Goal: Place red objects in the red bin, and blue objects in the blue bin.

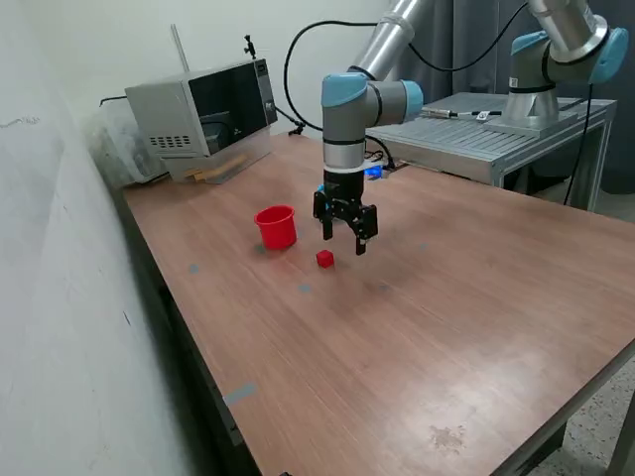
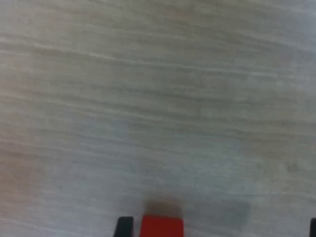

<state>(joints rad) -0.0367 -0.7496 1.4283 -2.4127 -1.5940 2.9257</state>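
One small red cube lies on the wooden table, a little to the exterior view's right of the red cup, which stands upright. My gripper is open and empty. It hangs just above the table, close behind the cube and not touching it. In the wrist view the cube sits at the picture's edge beside one dark fingertip. A bit of light blue shows behind my arm; I cannot tell whether it is the blue cup. No second red cube and no blue cubes are in view.
A microwave stands at the table's back corner by the wall. A second arm stands on a metal stand beyond the table's far side. Cables run behind my arm.
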